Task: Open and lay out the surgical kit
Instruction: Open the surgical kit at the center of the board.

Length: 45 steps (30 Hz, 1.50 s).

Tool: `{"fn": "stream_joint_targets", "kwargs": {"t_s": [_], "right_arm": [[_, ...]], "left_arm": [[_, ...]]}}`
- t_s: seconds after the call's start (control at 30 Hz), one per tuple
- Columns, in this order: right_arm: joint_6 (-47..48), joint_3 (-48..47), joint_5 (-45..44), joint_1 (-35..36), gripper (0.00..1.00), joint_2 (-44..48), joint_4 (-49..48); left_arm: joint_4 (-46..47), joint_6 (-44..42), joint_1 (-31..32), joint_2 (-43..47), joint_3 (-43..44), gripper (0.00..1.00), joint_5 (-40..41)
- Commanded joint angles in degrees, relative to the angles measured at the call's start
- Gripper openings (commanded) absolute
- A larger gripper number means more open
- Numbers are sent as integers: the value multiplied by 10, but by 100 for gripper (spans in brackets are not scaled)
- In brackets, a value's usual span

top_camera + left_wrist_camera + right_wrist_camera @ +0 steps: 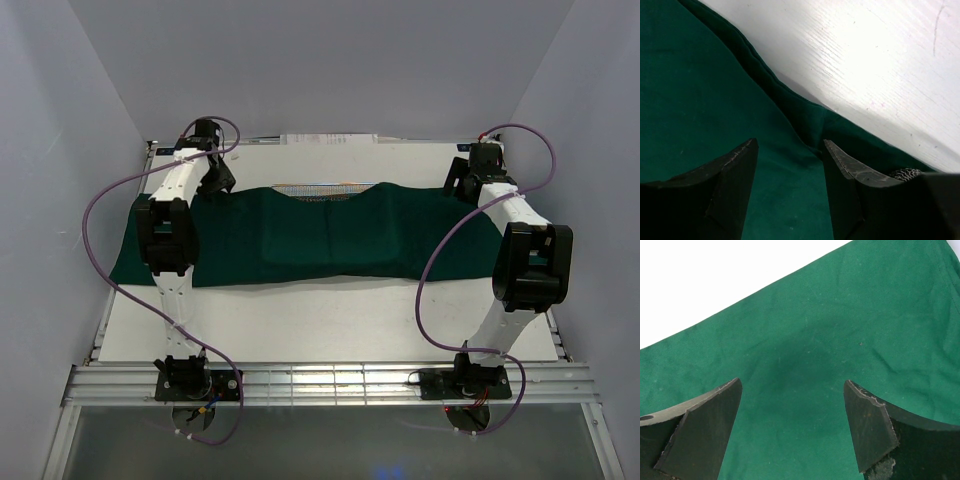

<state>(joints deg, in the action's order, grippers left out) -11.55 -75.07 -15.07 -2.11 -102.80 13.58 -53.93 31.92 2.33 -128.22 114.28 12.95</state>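
The dark green cloth wrap (320, 240) lies spread wide across the table, still draped over the kit in its middle. Only the far edge of the silver wire-mesh tray (325, 189) peeks out at the cloth's back edge; a bit of mesh (905, 173) shows in the left wrist view. Scissors, tweezers and packets are hidden. My left gripper (218, 180) is open just above the cloth's far left edge (790, 145). My right gripper (462, 180) is open above the cloth's far right part (792, 382). Neither holds anything.
A white sheet or packet (330, 140) lies at the table's back edge. Bare white table (320, 320) runs in front of the cloth. Grey walls close in on the left, right and back. Purple cables loop off both arms.
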Motion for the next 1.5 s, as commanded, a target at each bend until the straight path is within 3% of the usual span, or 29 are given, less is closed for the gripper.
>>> {"fn": "stream_joint_targets", "kwargs": {"t_s": [0.0, 0.5, 0.6, 0.77, 1.03, 1.47], "right_arm": [[0, -3, -5, 2, 88, 15, 0], [1, -3, -1, 5, 88, 7, 0], [1, -3, -2, 5, 88, 7, 0], [5, -2, -7, 6, 88, 9, 0], [2, -1, 0, 7, 88, 7, 0], [4, 6, -1, 7, 88, 13, 0]], "left_arm": [[7, -4, 3, 44, -12, 64, -9], [16, 5, 4, 2, 14, 62, -12], [16, 7, 4, -5, 23, 56, -18], [16, 6, 3, 0, 7, 54, -21], [23, 0, 2, -3, -15, 54, -10], [25, 5, 0, -44, 28, 56, -8]]}}
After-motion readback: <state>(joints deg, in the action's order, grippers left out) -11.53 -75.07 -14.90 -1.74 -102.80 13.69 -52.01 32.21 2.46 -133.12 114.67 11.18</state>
